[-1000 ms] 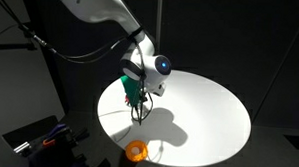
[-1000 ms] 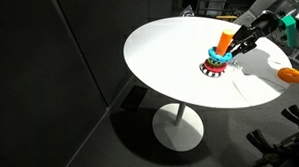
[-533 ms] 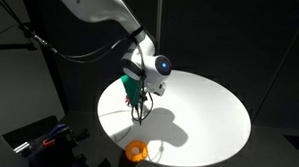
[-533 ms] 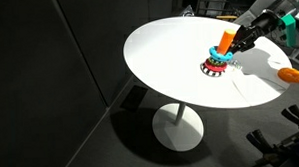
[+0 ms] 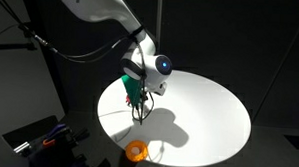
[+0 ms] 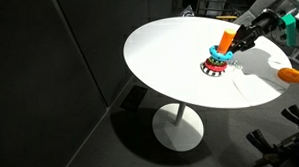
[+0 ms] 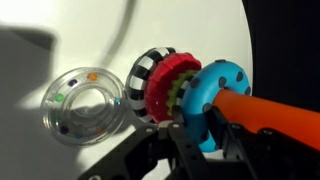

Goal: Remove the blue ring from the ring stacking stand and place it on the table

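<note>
Shows the blue ring (image 7: pixel 215 95) threaded on the orange post (image 7: pixel 275 112) of the ring stacking stand (image 6: pixel 217 63), topmost of the stack. Sits just above a green ring, then a red ring (image 7: pixel 170 85), then a black-and-white striped ring (image 7: pixel 145 72), with a clear ring (image 7: pixel 85 103) holding coloured beads lying beside the stack. Keeps its hole in line with the post, flat faces square to it. Stands the post close to upright on the tabletop (image 6: pixel 168 53) in an exterior view, long axis rising from the stack with a slight lean. Turns that same axis sideways in the wrist view, free end running off toward the right edge, stack end at the left. Places the stand well in from the rim of the round white tabletop, well apart from a loose yellow-orange ring (image 6: pixel 288 75) lying near the edge. Brings the arm (image 5: pixel 97 12) in from the upper left in an exterior view, bent over at the wrist, with the end effector (image 5: pixel 140 113) pointing down at the tabletop. Sets the dark fingers (image 7: pixel 150 155) on either side of the blue ring's lower edge in the wrist view, close against it. Has them clenched on the ring, not merely bracketing it.
</note>
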### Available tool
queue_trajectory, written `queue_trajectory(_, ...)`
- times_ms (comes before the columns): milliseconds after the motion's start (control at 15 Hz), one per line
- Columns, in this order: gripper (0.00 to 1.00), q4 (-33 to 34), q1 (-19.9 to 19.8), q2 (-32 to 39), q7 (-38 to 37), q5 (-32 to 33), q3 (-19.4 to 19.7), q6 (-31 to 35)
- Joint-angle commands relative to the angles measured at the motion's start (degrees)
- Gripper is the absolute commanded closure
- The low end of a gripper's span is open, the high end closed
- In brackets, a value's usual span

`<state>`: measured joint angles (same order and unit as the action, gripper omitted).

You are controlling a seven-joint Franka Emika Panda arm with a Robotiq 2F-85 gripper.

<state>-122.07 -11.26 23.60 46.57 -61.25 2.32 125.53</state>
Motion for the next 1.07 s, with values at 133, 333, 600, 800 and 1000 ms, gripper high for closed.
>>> queue_trajectory(133, 0.9, -0.29, 0.44, -3.08, -0.59, -0.4, 0.67, -0.29)
queue_trajectory(333, 0.9, -0.68, 0.79, -5.23, -1.36, 0.02, 0.75, -0.37)
queue_trajectory(600, 0.9, -1.47, 1.51, -8.73, -2.43, 0.03, 0.77, -0.01)
queue_trajectory(800, 0.9, -2.07, 2.12, -11.45, -3.87, 0.24, 0.96, 0.11)
queue_trajectory(1000, 0.9, -2.75, 2.47, -14.06, -5.07, 0.4, 1.18, 0.04)
